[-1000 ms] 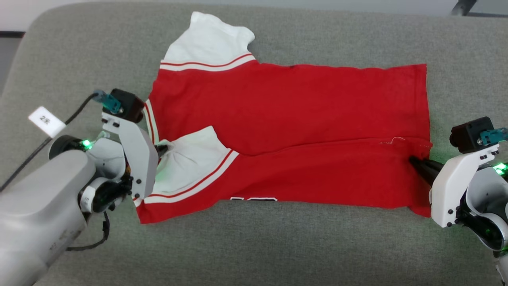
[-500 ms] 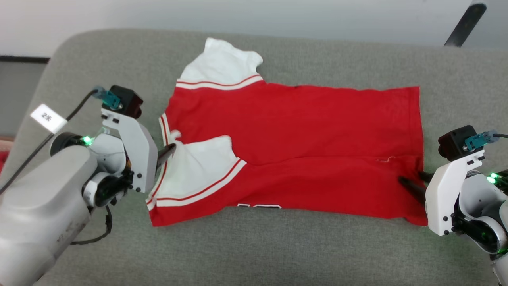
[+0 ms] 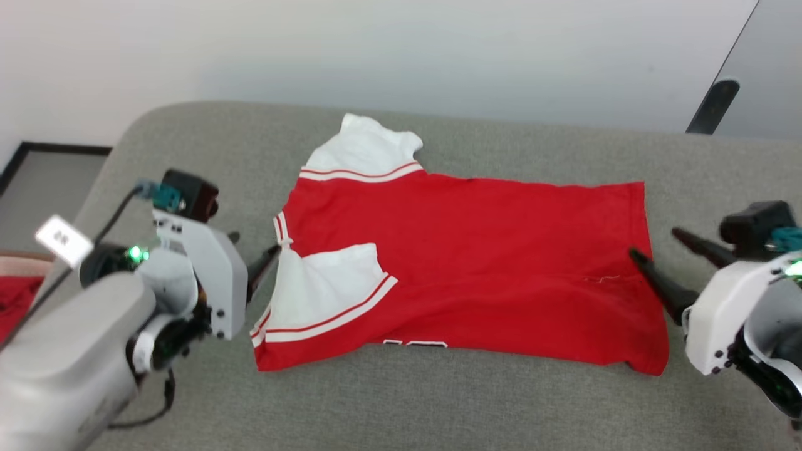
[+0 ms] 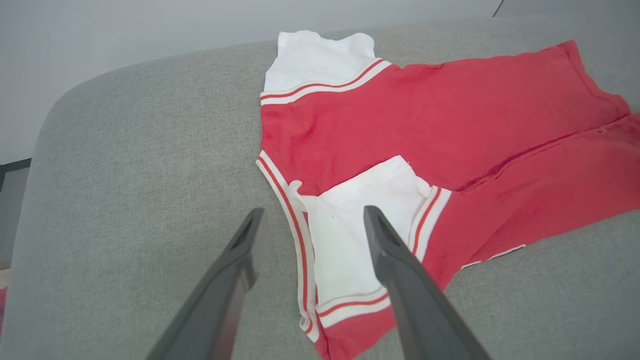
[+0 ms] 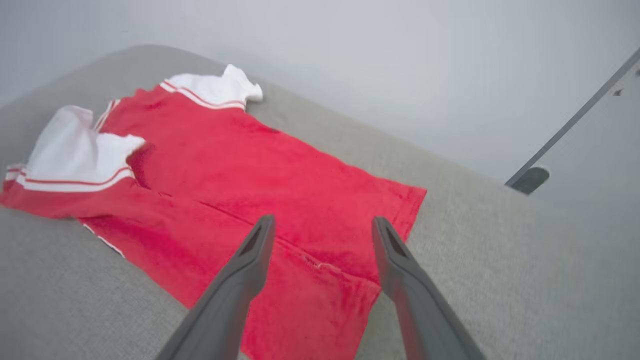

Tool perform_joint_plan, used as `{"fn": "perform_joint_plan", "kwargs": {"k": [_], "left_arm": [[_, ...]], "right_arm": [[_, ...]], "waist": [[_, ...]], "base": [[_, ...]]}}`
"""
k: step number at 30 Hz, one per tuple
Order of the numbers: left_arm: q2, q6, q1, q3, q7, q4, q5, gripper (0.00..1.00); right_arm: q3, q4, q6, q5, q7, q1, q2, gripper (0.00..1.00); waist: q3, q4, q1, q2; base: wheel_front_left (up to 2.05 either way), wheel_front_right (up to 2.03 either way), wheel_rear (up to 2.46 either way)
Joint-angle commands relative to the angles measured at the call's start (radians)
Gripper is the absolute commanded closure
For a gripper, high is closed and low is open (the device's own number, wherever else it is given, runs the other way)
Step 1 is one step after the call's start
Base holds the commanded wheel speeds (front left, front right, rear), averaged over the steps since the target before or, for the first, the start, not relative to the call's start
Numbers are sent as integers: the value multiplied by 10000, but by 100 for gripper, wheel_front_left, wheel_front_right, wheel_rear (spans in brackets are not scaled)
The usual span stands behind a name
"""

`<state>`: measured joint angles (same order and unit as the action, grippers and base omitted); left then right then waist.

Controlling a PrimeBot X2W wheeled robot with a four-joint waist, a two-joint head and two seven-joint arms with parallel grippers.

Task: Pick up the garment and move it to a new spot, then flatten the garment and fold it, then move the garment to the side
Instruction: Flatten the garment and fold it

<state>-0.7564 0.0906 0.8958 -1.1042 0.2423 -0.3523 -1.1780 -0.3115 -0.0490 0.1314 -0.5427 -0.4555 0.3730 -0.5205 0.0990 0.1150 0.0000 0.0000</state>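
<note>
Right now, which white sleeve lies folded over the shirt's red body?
The near sleeve, beside the left gripper; the far sleeve sticks out onto the cushion.

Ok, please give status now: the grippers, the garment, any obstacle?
Left gripper open, at collar end. Right gripper open, at hem. Garment flat on grey cushion, near side folded over, far sleeve out. No obstacle on it.

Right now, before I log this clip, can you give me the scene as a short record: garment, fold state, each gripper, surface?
Garment: red jersey T-shirt, lying flat, collar end toward the robot's left, hem toward its right
Fold state: near long edge folded over the body, one white sleeve on top; far sleeve spread out
Left gripper: open, at the collar end, holding nothing
Right gripper: open, at the hem end, holding nothing
Surface: grey cushion
</note>
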Motion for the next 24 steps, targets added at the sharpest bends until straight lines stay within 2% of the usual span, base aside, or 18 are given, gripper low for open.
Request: {"fn": "perform_joint_plan", "kwargs": {"k": [1,6,10,17,24], "left_arm": [[-138,169,-251,23,-48,222,-60,0],[-709,889,-976,164,-74,1384,-458,0],[-1161,1484,-1497,220,476,2135,-1121,0],[-1853,2374,-1744,208,2446,2677,-2458,0],[-1801,2474,-1443,262,3394,1965,-3014,0]], "right_arm": [[145,117,-16,147,358,-211,0,0],[692,840,-16,912,1978,-930,113,0],[1500,1559,-16,1399,2639,-1614,669,0],[2603,3182,-16,1872,2133,-2422,1582,0],[3161,4200,-16,2027,1549,-2580,2084,0]], "waist": [[-266,14,0,0],[-511,-12,0,0],[-527,-210,0,0],[-137,-931,0,0],[395,-1557,0,0]], "base": [[0,0,0],[0,0,0],[0,0,0],[0,0,0],[0,0,0]]}}
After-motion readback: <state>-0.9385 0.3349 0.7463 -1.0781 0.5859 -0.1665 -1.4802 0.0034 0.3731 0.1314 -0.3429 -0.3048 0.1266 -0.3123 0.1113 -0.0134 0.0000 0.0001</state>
